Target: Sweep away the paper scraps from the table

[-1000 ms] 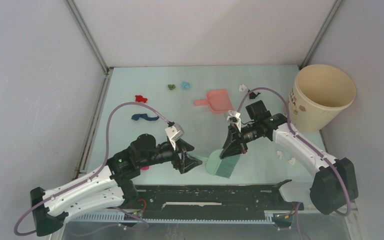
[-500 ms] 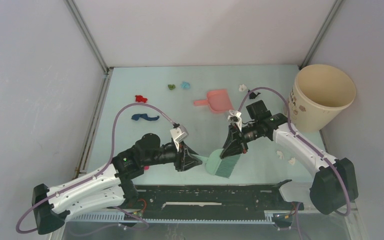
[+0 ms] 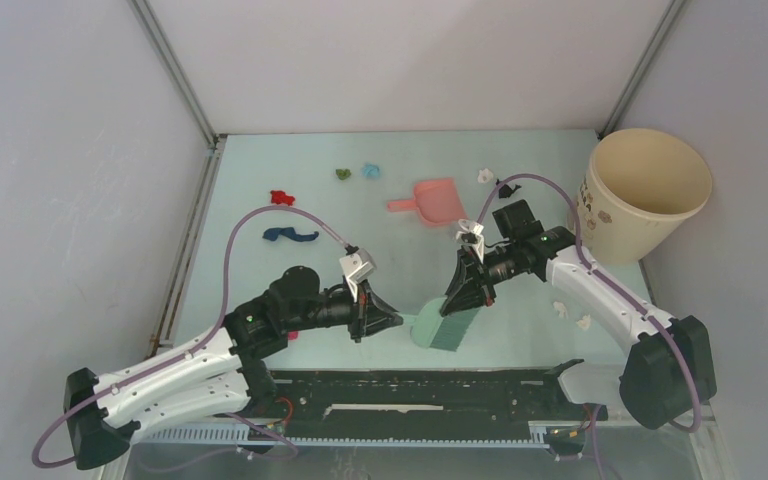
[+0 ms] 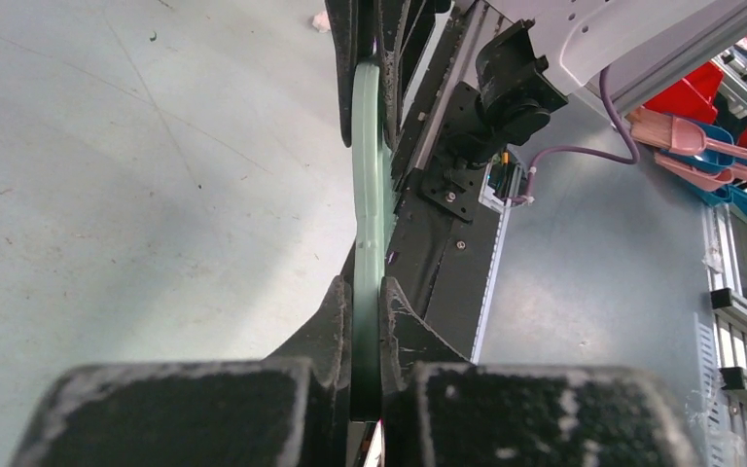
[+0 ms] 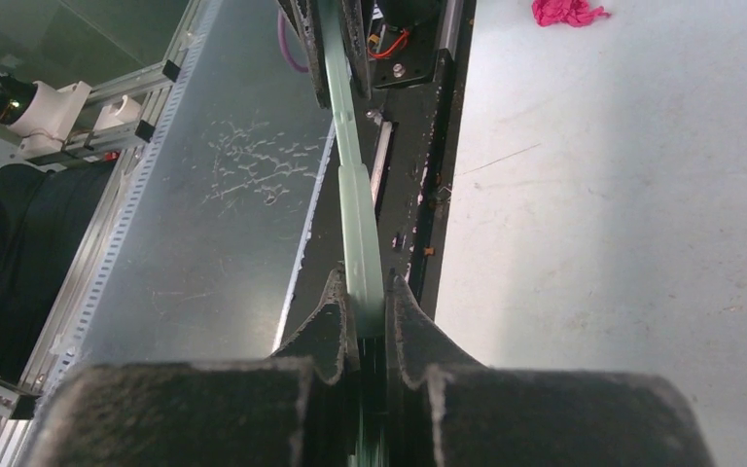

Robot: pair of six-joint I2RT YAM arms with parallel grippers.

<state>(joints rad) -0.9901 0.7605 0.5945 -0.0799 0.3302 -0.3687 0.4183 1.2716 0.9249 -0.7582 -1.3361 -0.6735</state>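
Note:
A teal-green hand brush hangs over the near part of the pale green table, held at both ends. My left gripper is shut on its handle, fingers pressed on both sides. My right gripper is shut on the brush's back. Paper scraps lie scattered: red, dark blue, green, light blue, white and two white ones by my right arm. A magenta scrap lies beside my left arm.
A salmon-pink dustpan lies at the table's middle back. A tall cream paper bucket stands at the right edge. A black rail runs along the near edge. Grey walls close in the back and sides.
My left gripper has slid right and gone from open to shut on the brush handle. My right gripper and the brush have stayed in place.

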